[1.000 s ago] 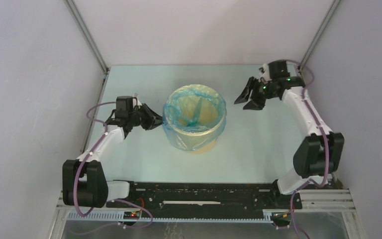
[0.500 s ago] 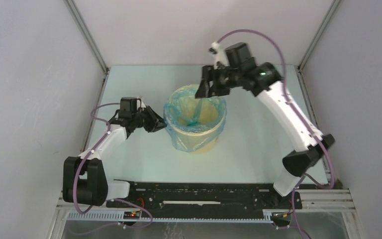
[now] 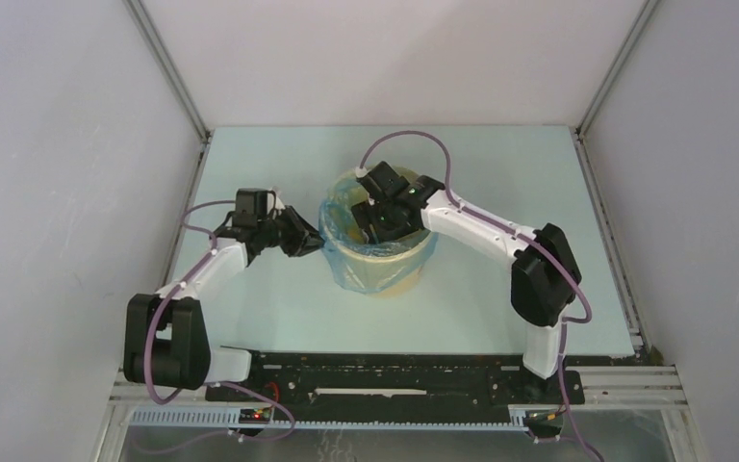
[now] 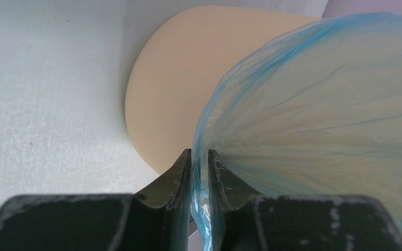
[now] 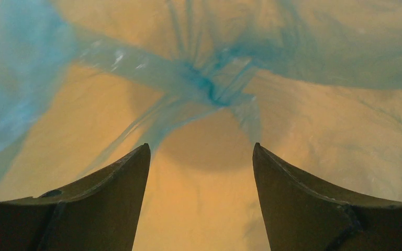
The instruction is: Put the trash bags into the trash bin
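Now the right gripper [image 3: 382,219] has dropped into the bucket [image 3: 406,281], jaws apart, with the bag [image 3: 344,264] bunched just ahead. The left gripper [image 4: 200,154] pinches the bag's edge at the bucket's nine o'clock.

A pale mint table [image 3: 279,318] sat inside a booth of plain grey-white walls [image 3: 394,58], with a slanted metal post [image 3: 168,72] at each back corner, a black rail [image 3: 394,377] along the near edge, and soft, even light.
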### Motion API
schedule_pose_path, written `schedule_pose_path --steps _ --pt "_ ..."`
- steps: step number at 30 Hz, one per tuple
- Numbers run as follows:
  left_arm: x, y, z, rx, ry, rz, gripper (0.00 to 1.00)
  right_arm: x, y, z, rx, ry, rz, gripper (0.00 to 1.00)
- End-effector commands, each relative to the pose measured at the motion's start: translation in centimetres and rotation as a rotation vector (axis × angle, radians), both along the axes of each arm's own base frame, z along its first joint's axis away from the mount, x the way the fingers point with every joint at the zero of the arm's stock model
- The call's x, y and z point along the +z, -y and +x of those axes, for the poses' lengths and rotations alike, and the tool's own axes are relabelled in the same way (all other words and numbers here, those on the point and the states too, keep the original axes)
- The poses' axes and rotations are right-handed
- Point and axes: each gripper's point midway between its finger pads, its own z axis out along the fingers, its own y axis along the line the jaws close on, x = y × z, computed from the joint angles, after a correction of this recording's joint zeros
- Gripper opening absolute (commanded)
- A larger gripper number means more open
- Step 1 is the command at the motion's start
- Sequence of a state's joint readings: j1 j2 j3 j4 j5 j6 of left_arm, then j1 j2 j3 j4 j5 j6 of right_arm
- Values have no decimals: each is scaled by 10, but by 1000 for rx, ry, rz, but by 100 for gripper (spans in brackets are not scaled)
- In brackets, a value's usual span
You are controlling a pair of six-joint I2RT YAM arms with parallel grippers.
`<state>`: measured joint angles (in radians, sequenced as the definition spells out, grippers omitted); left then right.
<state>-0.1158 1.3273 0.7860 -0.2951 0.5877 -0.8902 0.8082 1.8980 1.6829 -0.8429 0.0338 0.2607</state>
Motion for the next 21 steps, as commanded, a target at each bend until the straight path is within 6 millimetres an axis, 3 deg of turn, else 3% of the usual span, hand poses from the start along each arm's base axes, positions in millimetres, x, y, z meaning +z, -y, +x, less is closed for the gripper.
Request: schedule_pose_path --steps 1,11,16,18,21 --pt "-1 7 -2 -24 -2 -37 22 1 -12 31 -29 206 43 81" --pt "-6 12 6 -19 -19 -69 18 -53 -24 30 -85 145 110 80" --pt "-6 15 7 -27 -19 -71 15 -73 -34 28 -18 127 128 79" --pt "-3 16 7 -34 -11 -71 15 -71 -27 29 -41 106 81 79" --pt "-1 15 9 -39 7 -56 14 -33 -24 30 -46 131 121 79"
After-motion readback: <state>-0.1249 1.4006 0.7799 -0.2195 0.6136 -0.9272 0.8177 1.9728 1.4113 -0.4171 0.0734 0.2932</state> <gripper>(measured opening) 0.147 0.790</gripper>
